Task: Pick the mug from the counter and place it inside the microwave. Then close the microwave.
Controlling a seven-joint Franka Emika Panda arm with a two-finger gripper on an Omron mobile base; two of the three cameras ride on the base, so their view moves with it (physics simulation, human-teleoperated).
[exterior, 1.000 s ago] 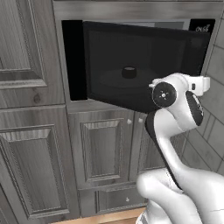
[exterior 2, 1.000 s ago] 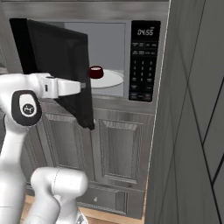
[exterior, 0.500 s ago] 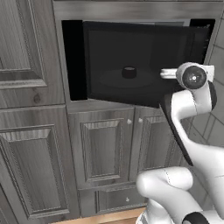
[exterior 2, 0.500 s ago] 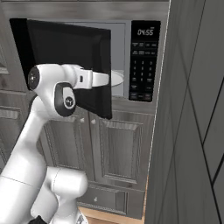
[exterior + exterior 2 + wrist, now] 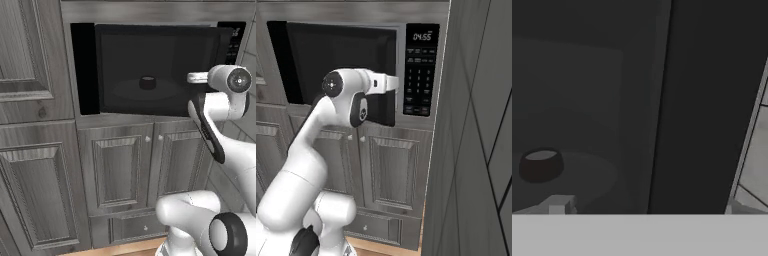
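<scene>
Already we see the mug (image 5: 147, 82) on the turntable (image 5: 125, 91) inside the microwave (image 5: 421, 70) — fingers (image 5: 558, 205) spread and empty — only the door (image 5: 160, 70), nearly shut, remains.

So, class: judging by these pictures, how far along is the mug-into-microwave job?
Done: the mug sits on the turntable inside the microwave. In hand: the open, empty gripper is at the dark glass door, which stands nearly shut. Left: closing it fully.
</scene>
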